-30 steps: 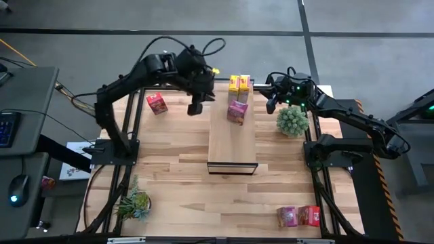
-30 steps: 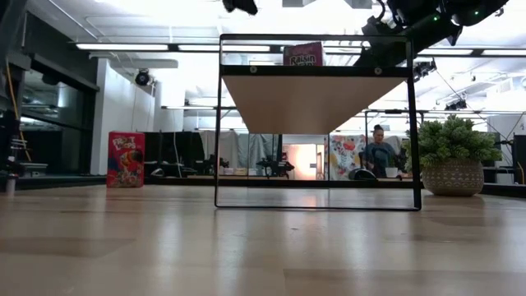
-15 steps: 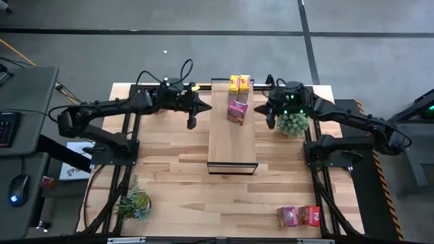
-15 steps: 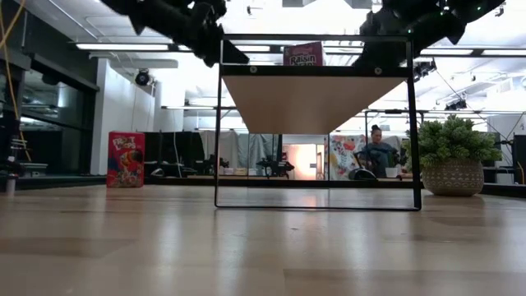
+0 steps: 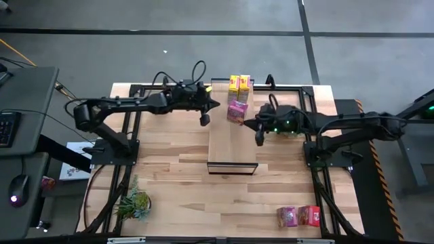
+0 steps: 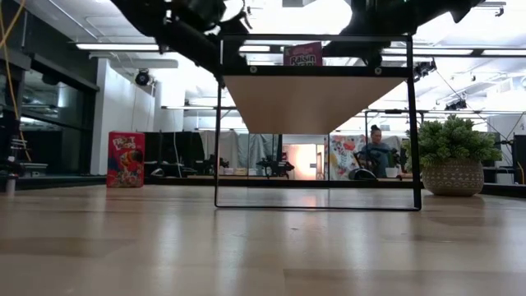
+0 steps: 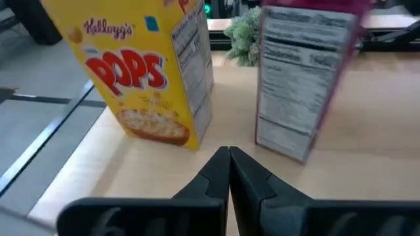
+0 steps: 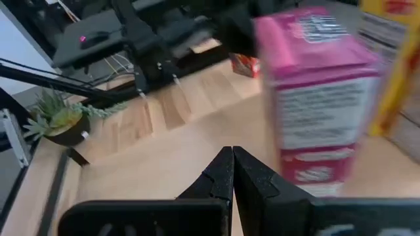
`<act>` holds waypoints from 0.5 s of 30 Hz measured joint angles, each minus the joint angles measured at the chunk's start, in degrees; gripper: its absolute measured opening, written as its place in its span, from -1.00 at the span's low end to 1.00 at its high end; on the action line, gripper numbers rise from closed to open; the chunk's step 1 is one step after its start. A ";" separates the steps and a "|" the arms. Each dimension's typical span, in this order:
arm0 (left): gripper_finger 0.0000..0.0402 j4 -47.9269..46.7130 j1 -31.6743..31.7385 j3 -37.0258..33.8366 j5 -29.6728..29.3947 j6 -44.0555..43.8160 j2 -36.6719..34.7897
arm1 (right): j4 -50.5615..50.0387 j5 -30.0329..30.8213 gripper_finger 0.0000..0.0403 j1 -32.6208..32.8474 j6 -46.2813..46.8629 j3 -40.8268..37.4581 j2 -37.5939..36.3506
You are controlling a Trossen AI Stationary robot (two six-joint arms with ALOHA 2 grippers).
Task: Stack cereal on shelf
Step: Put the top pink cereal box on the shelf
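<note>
The shelf (image 5: pixel 232 146) stands mid-table, seen in the low view as a plank in a black frame (image 6: pixel 316 94). Two yellow boxes (image 5: pixel 239 83) stand on its far end, with a magenta box (image 5: pixel 237 112) just nearer. My left gripper (image 5: pixel 215 104) is shut and hovers at the shelf's left edge, pointing at the yellow box (image 7: pixel 147 72) and magenta box (image 7: pixel 305 78). My right gripper (image 5: pixel 245 124), also shut, hovers at the right edge, facing the magenta box (image 8: pixel 315 98). A red box (image 6: pixel 126 159) stands on the table's far left.
A magenta box (image 5: pixel 287 217) and a red box (image 5: pixel 310 215) lie at the table's near right corner. One potted plant (image 5: pixel 133 203) sits near left. Another plant (image 6: pixel 450 160) sits right of the shelf, under my right arm. A person (image 6: pixel 378 152) stands in the room behind.
My left arm has dropped lower, and its gripper has moved right to the shelf's left edge. My right gripper has moved toward the table's left and near side, to the shelf's right edge beside the magenta box. The boxes have stayed put.
</note>
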 joint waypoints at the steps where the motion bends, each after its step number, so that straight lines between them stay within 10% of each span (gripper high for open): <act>1: -1.00 0.30 0.00 0.91 0.00 0.02 1.14 | 0.82 1.11 -1.00 0.75 0.05 0.00 0.76; 15: -1.00 1.41 -0.63 6.54 0.80 0.04 7.78 | 1.08 10.19 -1.00 1.64 0.34 0.02 6.09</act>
